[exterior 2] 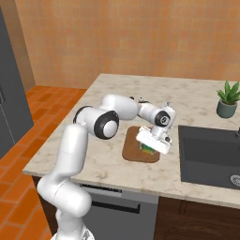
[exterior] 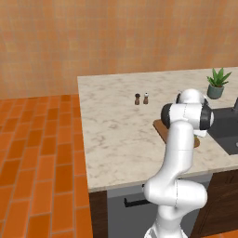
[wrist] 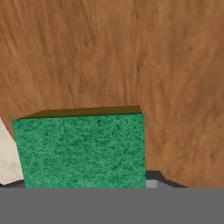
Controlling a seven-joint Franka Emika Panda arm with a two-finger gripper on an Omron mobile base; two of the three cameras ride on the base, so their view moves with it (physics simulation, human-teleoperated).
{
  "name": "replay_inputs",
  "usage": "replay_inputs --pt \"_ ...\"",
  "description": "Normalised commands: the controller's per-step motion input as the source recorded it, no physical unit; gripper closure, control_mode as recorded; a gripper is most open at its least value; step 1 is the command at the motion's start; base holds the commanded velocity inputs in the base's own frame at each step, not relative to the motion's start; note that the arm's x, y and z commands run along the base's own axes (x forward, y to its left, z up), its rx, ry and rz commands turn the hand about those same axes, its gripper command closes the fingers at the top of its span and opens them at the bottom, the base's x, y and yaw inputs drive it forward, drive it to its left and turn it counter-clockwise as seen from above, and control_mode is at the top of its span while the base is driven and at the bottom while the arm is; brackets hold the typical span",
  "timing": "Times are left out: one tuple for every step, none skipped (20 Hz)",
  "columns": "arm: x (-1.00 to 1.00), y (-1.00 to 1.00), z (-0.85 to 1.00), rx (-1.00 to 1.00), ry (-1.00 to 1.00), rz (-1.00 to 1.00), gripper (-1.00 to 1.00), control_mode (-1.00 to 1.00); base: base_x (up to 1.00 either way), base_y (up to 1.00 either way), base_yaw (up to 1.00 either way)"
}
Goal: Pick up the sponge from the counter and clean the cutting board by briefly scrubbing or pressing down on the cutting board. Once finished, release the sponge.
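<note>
A: Where was the small green-topped rectangular sponge [wrist: 83, 148]?

B: On the flat brown wooden cutting board [exterior 2: 132, 149], under the hand. From the hand camera its green face sat against wood grain, yellowish layer along the top edge.

A: Fingers [exterior 2: 149, 146]?

B: Clenched on the sponge; green showed just below the white hand in the right base view.

A: Board position?

B: On the white-beige marbled stone counter [exterior: 116, 125], just beside the dark sink basin [exterior 2: 211, 157]. A corner of counter showed at the left edge of the hand camera.

A: Anything else up there?

B: Two small shakers [exterior: 141, 98] toward the back, and a green potted plant [exterior 2: 228, 100] behind the sink
</note>
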Motion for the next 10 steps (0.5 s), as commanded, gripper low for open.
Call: replay_inputs --pt "0.47 0.12 -0.02 0.0 0.0 0.0 1.0 -1.0 0.0 0.0 0.0" --pt "0.48 0.09 0.0 0.0 0.0 0.0 1.0 -1.0 0.0 0.0 0.0" --pt "0.43 0.0 0.0 0.0 0.0 0.0 1.0 -1.0 0.0 0.0 0.0" --pt "0.47 0.0 0.0 0.0 0.0 0.0 1.0 -1.0 0.0 0.0 0.0" --pt "0.51 0.0 0.0 0.0 0.0 0.0 1.0 -1.0 0.0 0.0 0.0" --pt "0.6 0.0 0.0 0.0 0.0 0.0 1.0 -1.0 0.0 0.0 0.0" --pt "0.66 0.0 0.0 0.0 0.0 0.0 1.0 -1.0 0.0 0.0 0.0" --pt "0.71 0.0 0.0 0.0 0.0 0.0 1.0 -1.0 0.0 0.0 0.0" --pt "0.72 0.0 0.0 0.0 0.0 -0.01 1.0 -1.0 0.0 0.0 0.0" --pt "0.71 0.0 0.0 0.0 0.0 -0.03 1.0 -1.0 0.0 0.0 0.0"
